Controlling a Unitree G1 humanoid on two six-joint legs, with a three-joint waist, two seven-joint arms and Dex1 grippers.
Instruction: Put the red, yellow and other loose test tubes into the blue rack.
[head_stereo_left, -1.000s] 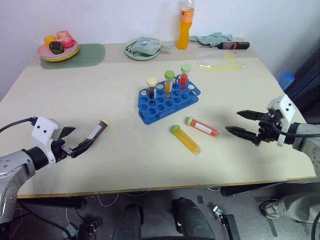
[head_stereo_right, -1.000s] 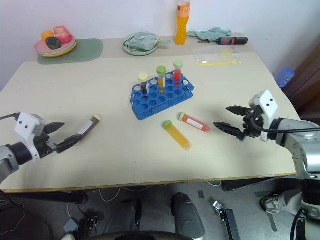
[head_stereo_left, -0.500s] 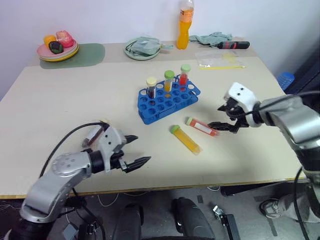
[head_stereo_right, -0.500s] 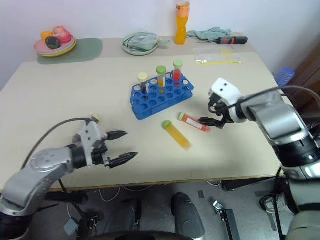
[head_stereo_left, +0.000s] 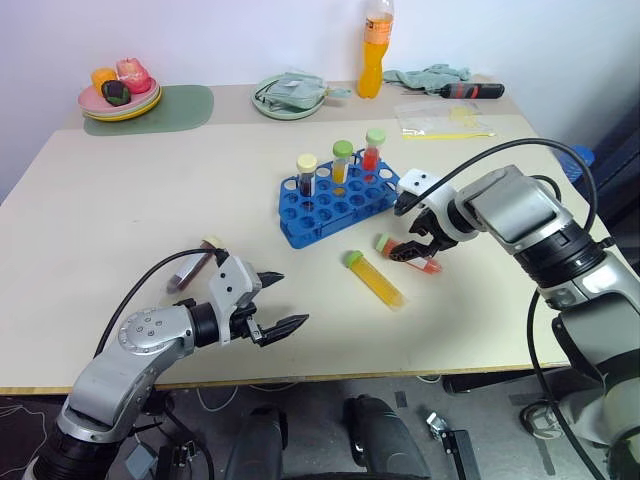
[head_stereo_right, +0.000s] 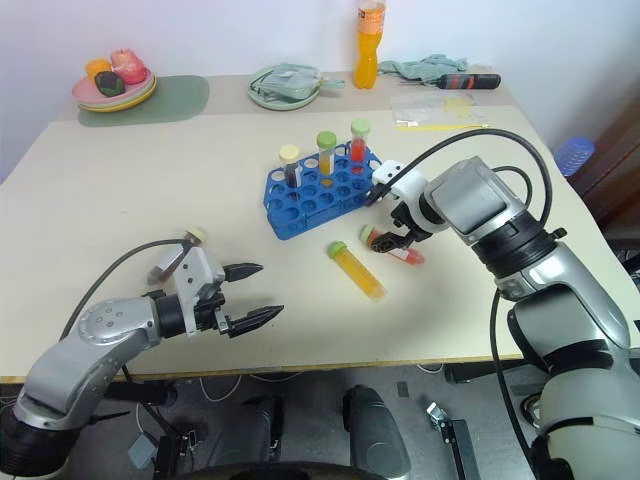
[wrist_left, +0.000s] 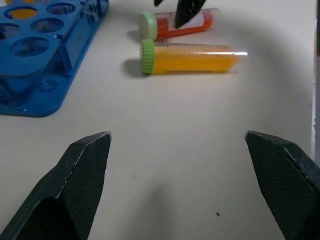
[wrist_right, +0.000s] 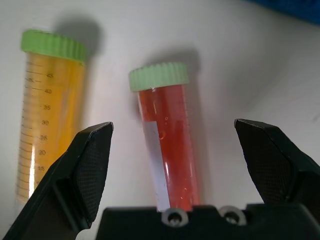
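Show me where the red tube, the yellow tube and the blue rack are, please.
red tube (wrist_right: 170, 150): right wrist view, on the red-filled body below its green cap.
yellow tube (wrist_left: 192, 56): left wrist view, on the middle of its yellow body.
blue rack (head_stereo_left: 340, 212): left eye view, on its top plate of empty holes.

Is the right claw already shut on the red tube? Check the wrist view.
No: the right claw stands open, both fingers clear of the red tube lying on the table.

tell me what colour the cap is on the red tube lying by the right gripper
Light green. The cap on the red tube shows best in the right wrist view.
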